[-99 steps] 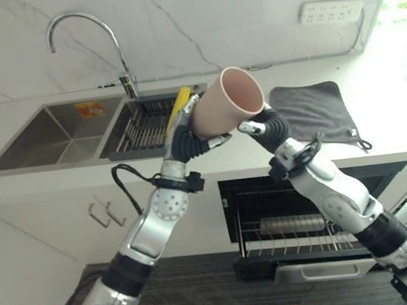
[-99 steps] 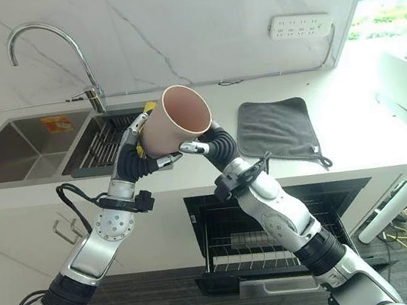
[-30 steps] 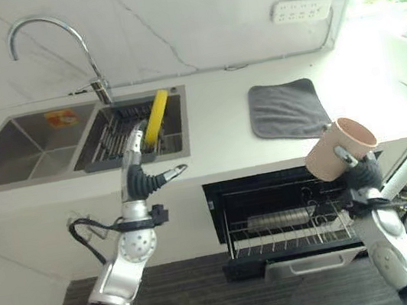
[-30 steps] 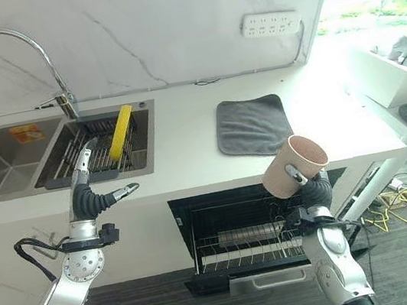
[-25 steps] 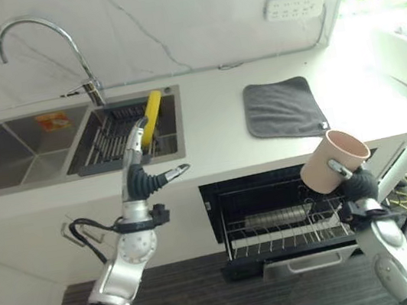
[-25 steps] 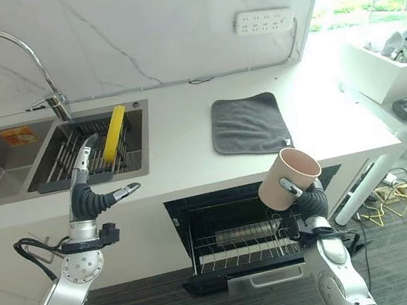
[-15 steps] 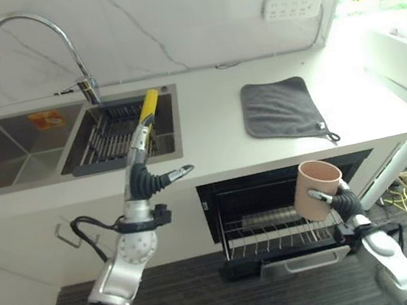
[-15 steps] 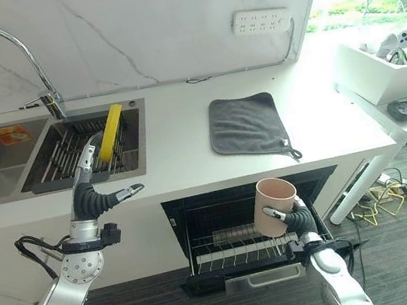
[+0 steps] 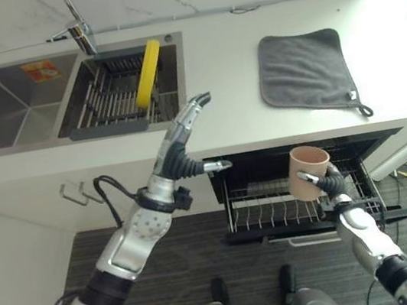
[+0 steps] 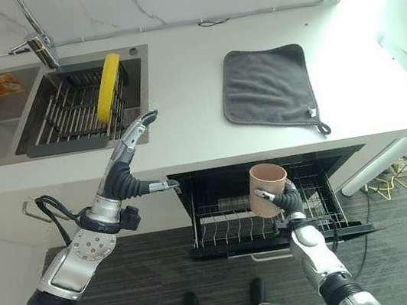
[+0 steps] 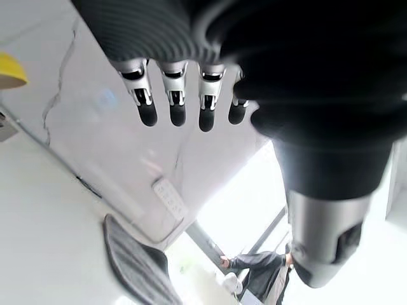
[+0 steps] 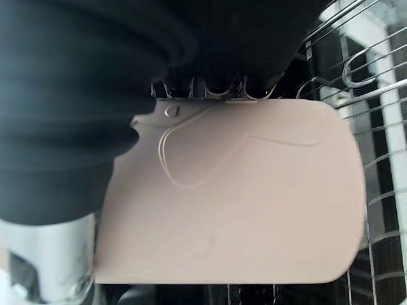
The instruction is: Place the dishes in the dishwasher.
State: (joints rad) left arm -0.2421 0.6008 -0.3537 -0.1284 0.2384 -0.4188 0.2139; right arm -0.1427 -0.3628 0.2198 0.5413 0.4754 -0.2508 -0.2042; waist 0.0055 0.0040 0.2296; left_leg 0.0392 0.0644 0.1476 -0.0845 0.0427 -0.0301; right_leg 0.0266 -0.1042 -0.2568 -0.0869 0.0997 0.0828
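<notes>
A pink cup (image 9: 307,171) stands upright, mouth up, just above the dishwasher's pulled-out wire rack (image 10: 223,228) below the counter. My right hand (image 9: 333,186) is shut on the cup, with its fingers curled round the side, and the cup's wall (image 12: 241,190) shows close up in the right wrist view. My left hand (image 9: 185,134) is open in front of the counter edge, left of the dishwasher, with straight fingers (image 11: 172,105) and nothing in it. A yellow plate (image 9: 146,72) stands on edge in the sink's drying rack.
A grey cloth (image 9: 303,71) lies on the white counter above the dishwasher. The double sink (image 9: 2,103) and its tap (image 9: 80,36) are at the far left. A pale basket (image 9: 265,187) sits at the back of the wire rack. A person (image 11: 254,279) stands far off.
The right hand has lowered the cup from counter height down to the dishwasher rack. The camera has tilted down. The left hand has opened near the counter edge.
</notes>
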